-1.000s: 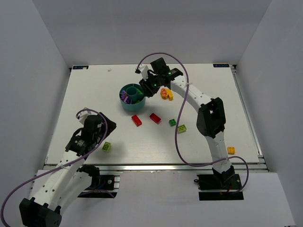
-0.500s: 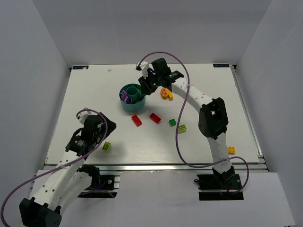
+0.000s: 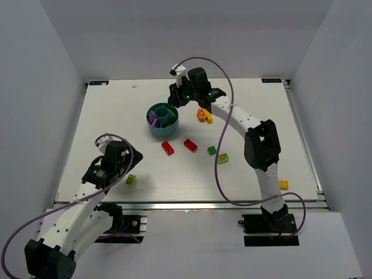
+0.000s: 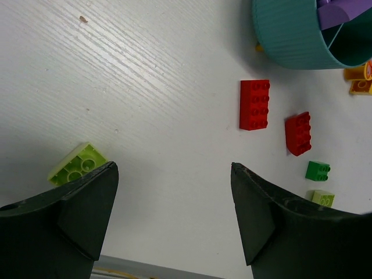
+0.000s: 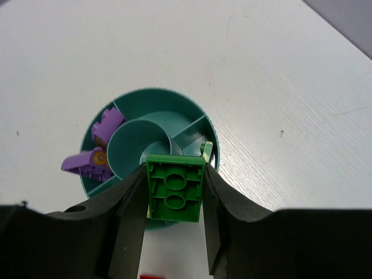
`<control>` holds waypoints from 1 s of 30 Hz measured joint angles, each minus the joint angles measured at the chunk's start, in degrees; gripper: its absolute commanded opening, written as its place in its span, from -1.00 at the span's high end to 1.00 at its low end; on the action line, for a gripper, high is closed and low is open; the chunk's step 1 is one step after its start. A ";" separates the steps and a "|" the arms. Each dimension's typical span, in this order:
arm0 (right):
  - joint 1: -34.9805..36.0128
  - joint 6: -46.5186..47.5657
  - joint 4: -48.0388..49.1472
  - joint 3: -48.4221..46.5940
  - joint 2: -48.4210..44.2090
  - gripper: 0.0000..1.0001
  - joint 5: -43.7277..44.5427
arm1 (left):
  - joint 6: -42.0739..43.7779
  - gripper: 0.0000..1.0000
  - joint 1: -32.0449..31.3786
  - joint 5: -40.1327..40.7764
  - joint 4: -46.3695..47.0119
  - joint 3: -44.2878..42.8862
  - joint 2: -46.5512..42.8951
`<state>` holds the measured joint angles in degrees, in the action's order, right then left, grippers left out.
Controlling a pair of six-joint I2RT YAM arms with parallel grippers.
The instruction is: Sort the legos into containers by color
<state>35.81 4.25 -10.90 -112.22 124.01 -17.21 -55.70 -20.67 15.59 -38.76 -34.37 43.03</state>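
Legos, held: one dark green plastic brick [image 5: 174, 195], two round shapes on the face towards the camera, at the lower centre of the right wrist view.
Right gripper [image 5: 174, 200]: my two black fingers clamp the dark green plastic brick on both long sides. In the wrist view it overlaps the bowl's lower rim.
Containers: one round teal plastic bowl [image 3: 154, 129], divided by inner walls around a central ring. It stands at the upper centre of the top view on the white table [image 3: 104, 110].
Bowl contents: purple plastic bricks [image 5: 104, 125] in the compartments at the left of the right wrist view. A sliver of light green shows at the held brick's upper right corner, too hidden to identify.
Loose legos, centre of the top view: two red rectangular bricks [image 3: 167, 147] side by side below the bowl. To their right lie a small dark green square brick [image 3: 212, 150] and a lime green square brick [image 3: 223, 157].
Orange and yellow pieces [image 3: 204, 115]: clustered just right of the bowl.
Single orange brick [image 3: 283, 185]: lower right of the top view, near my right arm's base.
Left gripper [image 4: 174, 215]: my jaws stand wide apart with nothing between them, low over the table.
Larger lime green brick [image 4: 77, 164]: lower left of the left wrist view, just beside my left fingertip. They do not touch.
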 measured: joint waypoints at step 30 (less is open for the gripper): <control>-1.70 -16.92 7.69 -0.11 7.63 0.37 -2.93 | -0.28 -0.75 0.00 0.04 -3.04 -1.68 1.14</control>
<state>34.11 -12.67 -3.20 -112.33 131.63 -20.14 -55.99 -20.67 15.64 -41.80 -36.05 44.16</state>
